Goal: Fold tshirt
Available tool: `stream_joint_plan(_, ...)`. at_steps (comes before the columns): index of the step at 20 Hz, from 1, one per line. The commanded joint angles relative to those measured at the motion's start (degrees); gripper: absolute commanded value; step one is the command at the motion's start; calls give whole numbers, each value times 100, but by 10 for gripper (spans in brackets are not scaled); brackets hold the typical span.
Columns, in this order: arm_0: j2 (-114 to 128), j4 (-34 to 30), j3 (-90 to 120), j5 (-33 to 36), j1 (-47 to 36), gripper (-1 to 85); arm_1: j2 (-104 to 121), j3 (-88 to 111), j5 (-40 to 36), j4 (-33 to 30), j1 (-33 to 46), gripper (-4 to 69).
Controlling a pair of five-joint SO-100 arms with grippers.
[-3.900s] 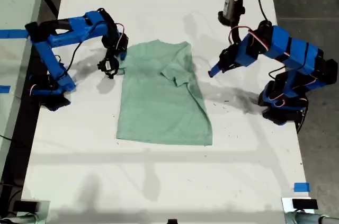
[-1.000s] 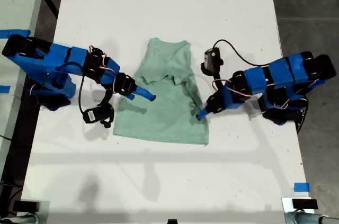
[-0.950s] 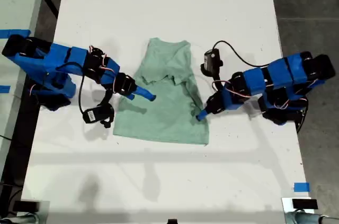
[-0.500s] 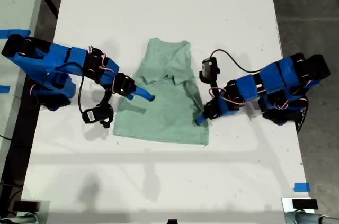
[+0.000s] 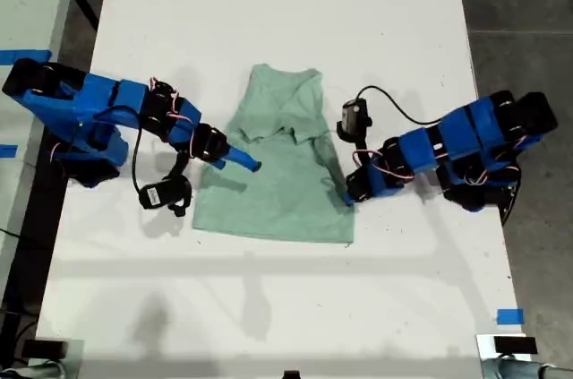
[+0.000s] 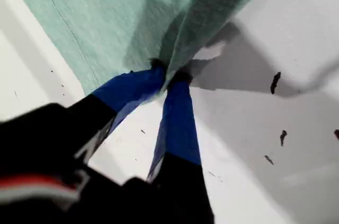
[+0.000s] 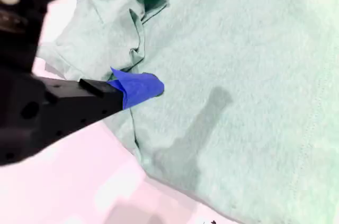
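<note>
The tshirt (image 5: 276, 168) lay near the middle of the white surface (image 5: 269, 307), its upper part already bunched and folded over. My first tool (image 6: 168, 75) was closed on the shirt's side edge, the one toward the exterior view's right, cloth pinched between its blue tips. My second tool (image 7: 139, 87) hovered above the opposite side of the fabric, gripping nothing; whether it was open I could not tell. The cloth looked light, limp and prone to wrinkling, so I judged hems and corners the best holds, lifted gently to stop it slipping or dragging.
</note>
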Motion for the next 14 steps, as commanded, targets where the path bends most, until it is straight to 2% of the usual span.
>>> stream_joint_plan(1,352,-97,-26,-53,70,402,62,-26,35,-123,-70,-5)
stream_joint_plan(8,360,-220,44,-79,97,399,26,0,158,-202,-141,-5)
stream_joint_plan(14,360,-220,44,-79,97,399,659,-1345,-53,1538,-53,-5)
